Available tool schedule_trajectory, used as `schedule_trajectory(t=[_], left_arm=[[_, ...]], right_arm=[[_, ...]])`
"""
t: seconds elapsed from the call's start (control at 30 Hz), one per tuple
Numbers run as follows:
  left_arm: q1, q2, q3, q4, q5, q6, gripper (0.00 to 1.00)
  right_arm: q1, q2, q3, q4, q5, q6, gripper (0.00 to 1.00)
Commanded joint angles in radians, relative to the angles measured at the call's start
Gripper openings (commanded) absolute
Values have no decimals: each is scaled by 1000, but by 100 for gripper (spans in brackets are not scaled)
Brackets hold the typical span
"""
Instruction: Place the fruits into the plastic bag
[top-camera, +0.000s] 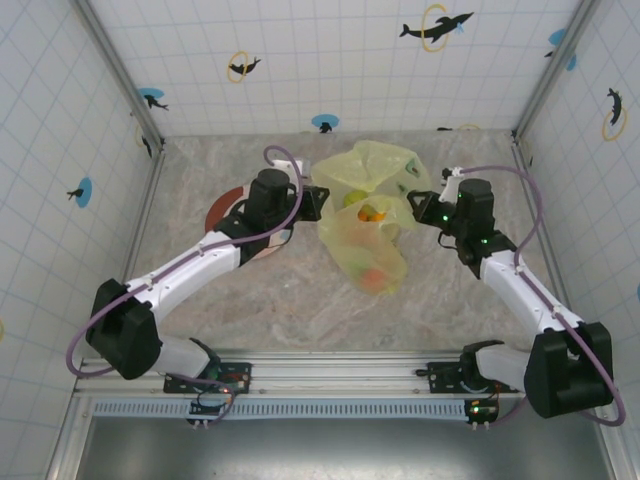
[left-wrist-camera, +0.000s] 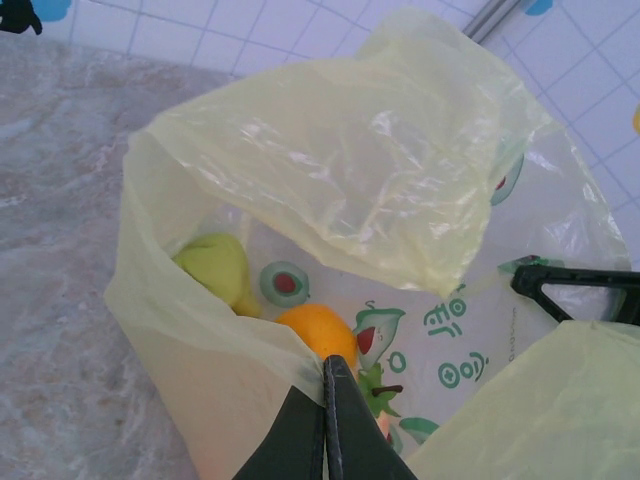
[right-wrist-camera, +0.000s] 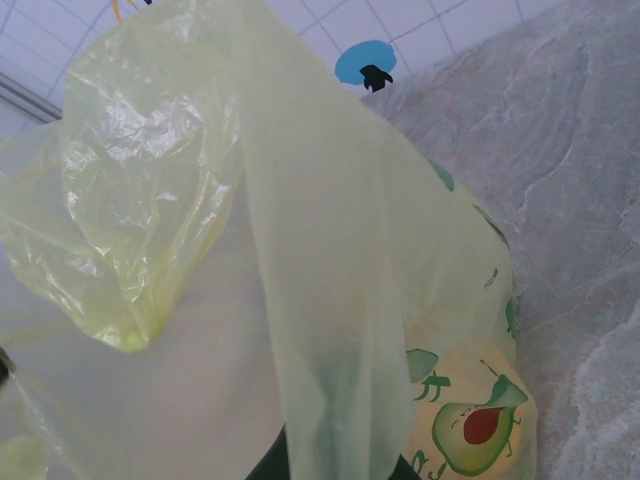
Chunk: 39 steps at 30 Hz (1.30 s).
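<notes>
Left hand (left-wrist-camera: 325, 372) and right hand (top-camera: 419, 207) clamp shut on the plastic bag (top-camera: 350, 240), lying lengthwise near-to-far.

Mid-table on the grey marbled tabletop (top-camera: 300, 310), between the two arms: thin translucent yellow-green plastic bag (top-camera: 385, 245) (left-wrist-camera: 340, 170) (right-wrist-camera: 300, 250), open mouth on the far side, closed end toward the near edge. Pinched together on its left rim, the left gripper (top-camera: 322, 205) (left-wrist-camera: 325, 368); clamped at its right rim, the right gripper (top-camera: 416, 206). Inside, by the mouth, small round green toy fruit (top-camera: 352, 197) (left-wrist-camera: 215, 265), with small round orange toy fruit (top-camera: 372, 212) (left-wrist-camera: 318, 330) just beside it to the right. Deeper in, at the near end, another small orange-red toy fruit (top-camera: 372, 278). Left of the bag, partly under the left arm, round reddish plate (top-camera: 213, 208)
</notes>
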Motion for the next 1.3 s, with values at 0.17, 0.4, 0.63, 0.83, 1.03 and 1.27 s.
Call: schedule_trajectory(t=[0.17,0.4,0.63,0.83,1.03,1.27], left_arm=[[12,-38,123,-21,24,38,0],[12,-38,149,-30,-14,56,0],[15,34,85,-37,-98,68,0],[22,66,28,-7,-124,60,0],[28,84,25,-11,-115,61,13],[30,39,11,-8,-132,75,51]], right_arm=[[24,-8,91,31,27,3,0],[24,-13,117,33,50,-13,0],[5,26,79,19,71,-47,0],[-24,75,27,1,59,-63,0],[-45,95,35,-6,24,-58,8],[-53,63,84,-29,18,-62,33]])
